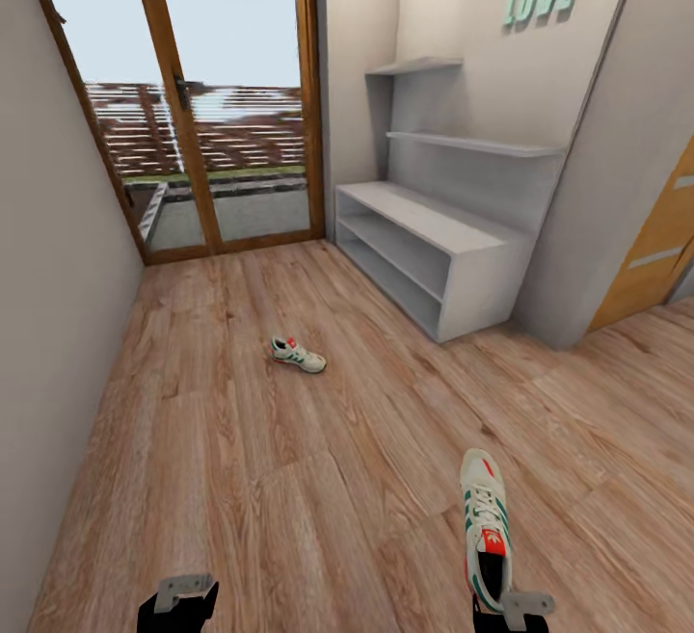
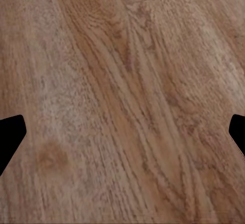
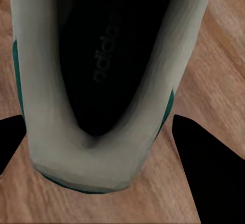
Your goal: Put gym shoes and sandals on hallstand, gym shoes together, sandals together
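Note:
Two cream-white gym shoes with green stripes are in view, one on the corridor floor [image 1: 241, 479] and one held up in my right gripper. The far gym shoe [image 1: 299, 355] sits mid-floor, in front of the hallstand [image 1: 463, 240], whose shelves are bare. The near gym shoe [image 1: 485, 527] points away from me. My right gripper [image 1: 511, 609] is at its heel. In the right wrist view the gym shoe's heel [image 3: 102, 173] fills the gap of my right gripper [image 3: 99, 116], with both fingers against its sides. My left gripper [image 1: 178, 604] hangs open over bare floor [image 2: 122, 81]. The sandals are out of view.
A glass door with a wooden frame [image 1: 188, 132] closes the far end of the corridor. A plain wall [image 1: 48, 325] runs along the left. A wooden door [image 1: 660, 248] stands at the right, past the hallstand's wall panel.

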Controlling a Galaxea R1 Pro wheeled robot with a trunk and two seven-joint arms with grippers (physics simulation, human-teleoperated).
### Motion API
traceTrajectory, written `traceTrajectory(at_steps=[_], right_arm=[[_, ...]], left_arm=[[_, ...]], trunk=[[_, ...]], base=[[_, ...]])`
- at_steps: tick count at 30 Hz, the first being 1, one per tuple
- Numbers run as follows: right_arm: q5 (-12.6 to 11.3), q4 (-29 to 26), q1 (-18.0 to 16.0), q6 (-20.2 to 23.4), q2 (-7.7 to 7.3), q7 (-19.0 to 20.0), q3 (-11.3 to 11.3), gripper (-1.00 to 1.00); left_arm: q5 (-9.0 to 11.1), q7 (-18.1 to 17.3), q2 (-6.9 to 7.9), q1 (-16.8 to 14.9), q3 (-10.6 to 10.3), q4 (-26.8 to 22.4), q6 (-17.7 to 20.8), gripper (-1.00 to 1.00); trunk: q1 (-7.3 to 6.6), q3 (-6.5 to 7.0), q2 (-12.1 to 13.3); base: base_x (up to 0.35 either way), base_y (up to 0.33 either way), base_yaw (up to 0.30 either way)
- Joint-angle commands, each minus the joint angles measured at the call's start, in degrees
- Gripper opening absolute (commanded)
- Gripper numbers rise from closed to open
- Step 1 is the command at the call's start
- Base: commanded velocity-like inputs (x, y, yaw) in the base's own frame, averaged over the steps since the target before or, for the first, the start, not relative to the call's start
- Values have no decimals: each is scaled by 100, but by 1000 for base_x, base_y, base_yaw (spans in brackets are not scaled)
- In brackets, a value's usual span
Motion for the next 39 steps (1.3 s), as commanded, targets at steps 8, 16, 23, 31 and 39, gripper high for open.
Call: traceTrajectory(at_steps=[8, 16, 23, 31, 39], right_arm=[[60, 4, -3, -20, 4, -6, -44, -100], [60, 4, -9, -21, 6, -6, -44, -100], [60, 4, -6, -20, 12, -6, -44, -100], [60, 10, -7, -14, 12, -2, -44, -100], [60, -27, -8, -3, 28, 18, -33, -100]], left_arm=[[53, -47, -1, -3, 18, 6, -10, 100], [50, -47, -1, -3, 18, 15, -38, 100], [50, -47, -1, -3, 18, 15, -261, 100], [51, -47, 0, -3, 22, 15, -282, 100], [49, -46, 17, -40, 23, 5, -250, 100]], trunk=[[2, -5, -2], [2, -5, -2], [2, -5, -2], [2, -5, -2], [2, -5, -2]], base=[[334, 88, 0], [334, 88, 108], [334, 87, 272], [334, 89, 278], [334, 102, 123]])
